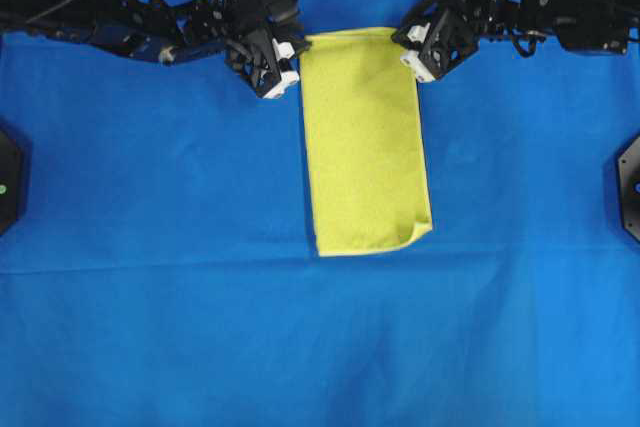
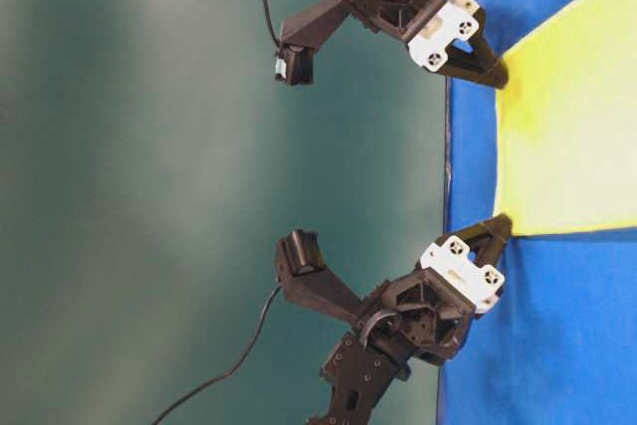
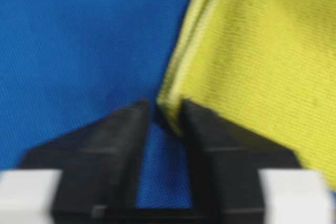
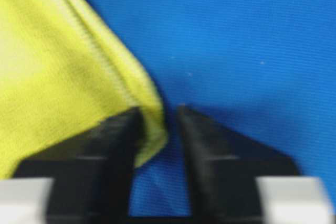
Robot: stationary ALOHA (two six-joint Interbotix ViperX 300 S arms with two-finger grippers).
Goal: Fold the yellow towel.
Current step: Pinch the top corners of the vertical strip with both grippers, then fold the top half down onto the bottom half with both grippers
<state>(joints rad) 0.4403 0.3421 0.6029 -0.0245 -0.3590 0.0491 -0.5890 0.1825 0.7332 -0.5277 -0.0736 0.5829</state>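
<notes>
The yellow towel (image 1: pixel 365 142) lies folded into a long narrow rectangle on the blue cloth, with its far short edge between the two arms. My left gripper (image 1: pixel 296 59) stands at the towel's far left corner. In the left wrist view the gripper (image 3: pixel 164 111) is narrowly open, and the doubled towel corner (image 3: pixel 170 109) sits between the fingers against the right one. My right gripper (image 1: pixel 412 47) stands at the far right corner. In the right wrist view the gripper (image 4: pixel 157 113) is narrowly open, with the towel corner (image 4: pixel 152 132) between the fingers against the left one.
The large blue cloth (image 1: pixel 150 297) covers the whole table under the towel. Black fixtures sit at the left edge (image 1: pixel 8 182) and the right edge (image 1: pixel 630 182). Both arms stretch along the far side.
</notes>
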